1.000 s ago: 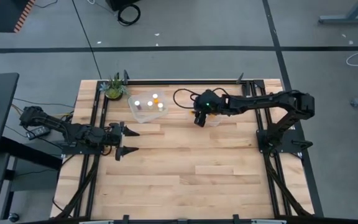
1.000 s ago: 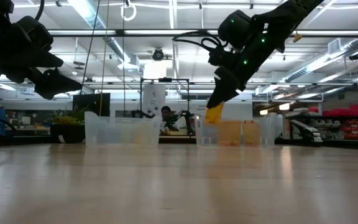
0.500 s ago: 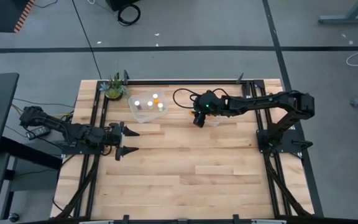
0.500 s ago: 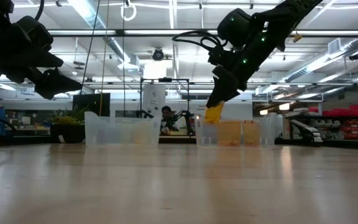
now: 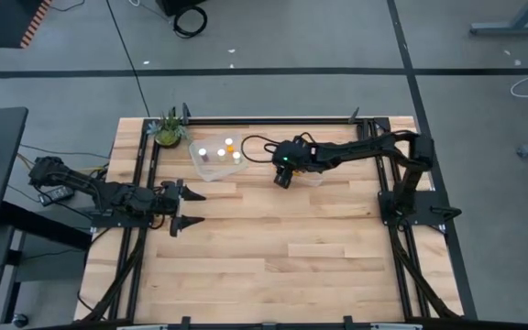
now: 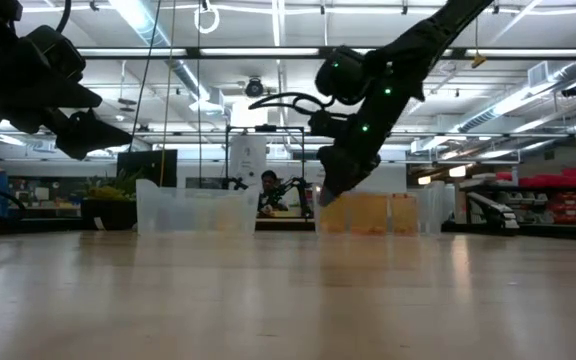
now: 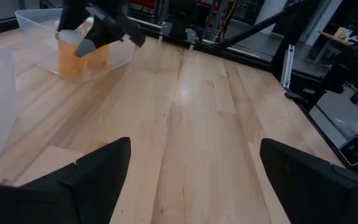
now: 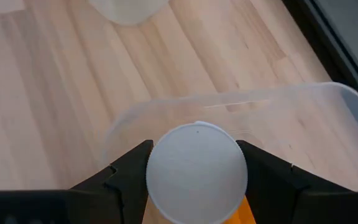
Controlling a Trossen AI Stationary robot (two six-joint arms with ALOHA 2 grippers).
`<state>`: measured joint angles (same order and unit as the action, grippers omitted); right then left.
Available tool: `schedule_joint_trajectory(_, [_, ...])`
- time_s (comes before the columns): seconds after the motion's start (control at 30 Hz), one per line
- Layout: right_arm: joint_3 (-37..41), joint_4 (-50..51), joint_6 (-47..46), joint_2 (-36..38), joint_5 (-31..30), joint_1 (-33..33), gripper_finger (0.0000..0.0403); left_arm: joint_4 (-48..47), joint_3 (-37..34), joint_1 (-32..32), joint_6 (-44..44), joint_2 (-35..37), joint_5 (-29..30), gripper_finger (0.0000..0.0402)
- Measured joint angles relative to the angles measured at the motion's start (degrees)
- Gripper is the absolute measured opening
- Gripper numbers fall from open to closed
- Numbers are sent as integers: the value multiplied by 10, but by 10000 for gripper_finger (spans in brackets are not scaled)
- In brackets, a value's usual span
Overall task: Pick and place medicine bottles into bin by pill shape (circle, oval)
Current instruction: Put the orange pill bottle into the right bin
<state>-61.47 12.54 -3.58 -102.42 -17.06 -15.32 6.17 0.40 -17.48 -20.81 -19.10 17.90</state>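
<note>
My right gripper (image 5: 282, 176) is shut on a medicine bottle (image 8: 196, 177) with a round white cap and an orange body. It hangs over the left end of the right clear bin (image 5: 315, 181). That bin shows orange bottles (image 6: 373, 213) inside in the low view. The left clear bin (image 5: 196, 163) holds several white-capped bottles (image 5: 221, 152) standing on its floor. My left gripper (image 5: 183, 207) waits open near the table's left edge. My right gripper pinches the bottle by the sides of its white cap (image 8: 160, 171), one finger (image 8: 126, 177) on each side. The fingers slant down from the table's right. The bottle hangs below them, cap up, orange body (image 7: 69, 60) by the bin's wall; whether it touches the bin I cannot tell.
A small green potted plant (image 5: 167, 128) stands at the far left corner, behind the left bin. A dark frame rail (image 5: 273, 119) runs along the far edge. Bare wood (image 5: 273, 247) fills the near half of the table.
My right gripper has moved toward the table's left and down with the bottle, over the left end of the right bin, tipping more steeply downward. It has stayed shut on the bottle.
</note>
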Motion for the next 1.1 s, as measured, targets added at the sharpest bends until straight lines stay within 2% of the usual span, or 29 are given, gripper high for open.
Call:
schedule_joint_trajectory(0.17, [-41, 38, 0, -19, 10, -7, 227, 0, 0, 0, 0, 0, 0, 369])
schedule_joint_trajectory(0.33, [-45, 43, 1, -14, 19, -10, 227, 0, 0, 0, 4, 0, 0, 369])
schedule_joint_trajectory(0.57, [-44, 52, 5, -11, 22, -11, 229, 0, 0, 0, 80, 0, 0, 369])
schedule_joint_trajectory(0.93, [-44, 54, 8, -11, 22, -11, 277, 0, 0, 0, 67, 0, 0, 369])
schedule_joint_trajectory(1.1, [-44, 56, 19, 1, 23, -11, 284, 0, 0, 0, 64, 0, 0, 369])
